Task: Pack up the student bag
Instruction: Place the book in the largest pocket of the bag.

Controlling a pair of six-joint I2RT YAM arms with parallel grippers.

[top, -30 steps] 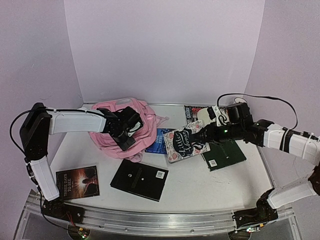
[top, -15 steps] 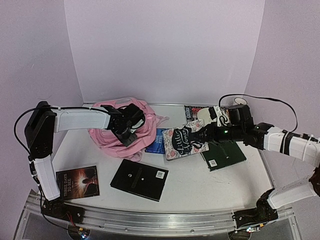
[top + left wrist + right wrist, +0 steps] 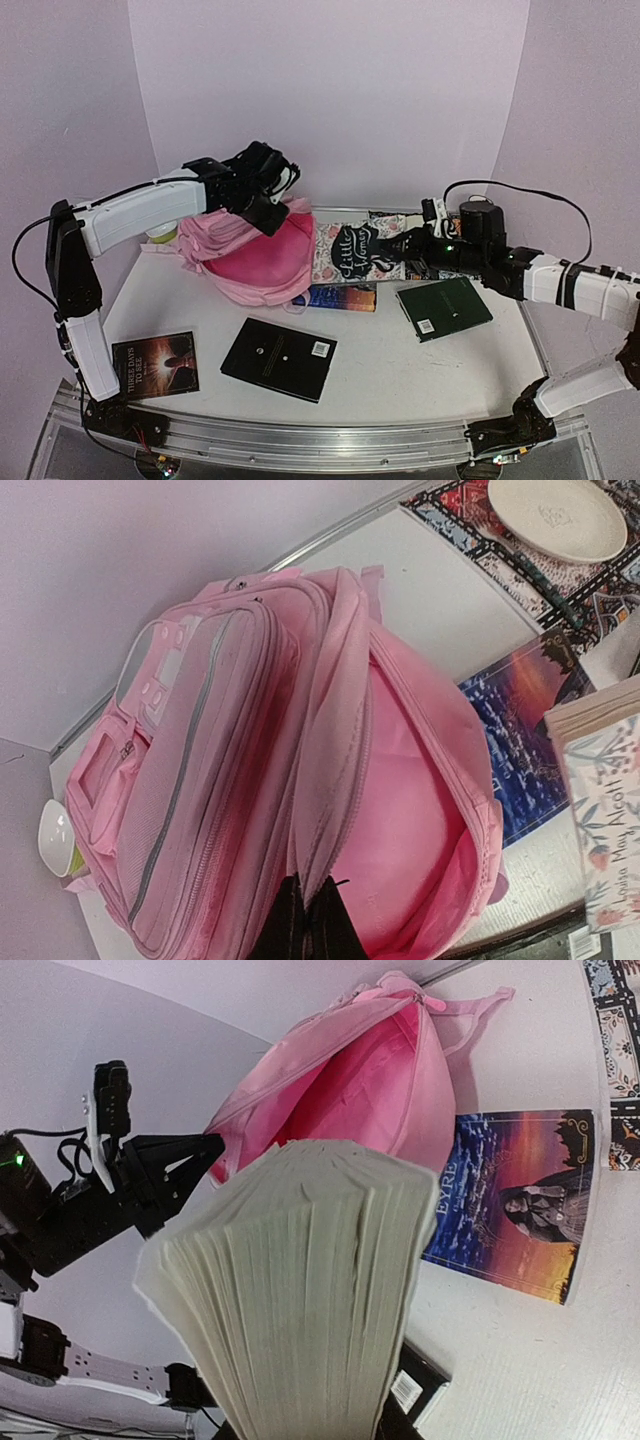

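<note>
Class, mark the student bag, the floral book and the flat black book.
student bag [image 3: 262, 262]: top external view, on its deep pink middle.
floral book [image 3: 348, 250]: top external view, on its front cover.
black book [image 3: 275, 357]: top external view, middle of its cover.

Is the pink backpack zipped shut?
No, the pink backpack gapes open, its pink lining showing while the left hand pinches its rim.

Soft, even light, faint shadows; the close-up book [image 3: 300, 1290] pages look blurred.
</note>
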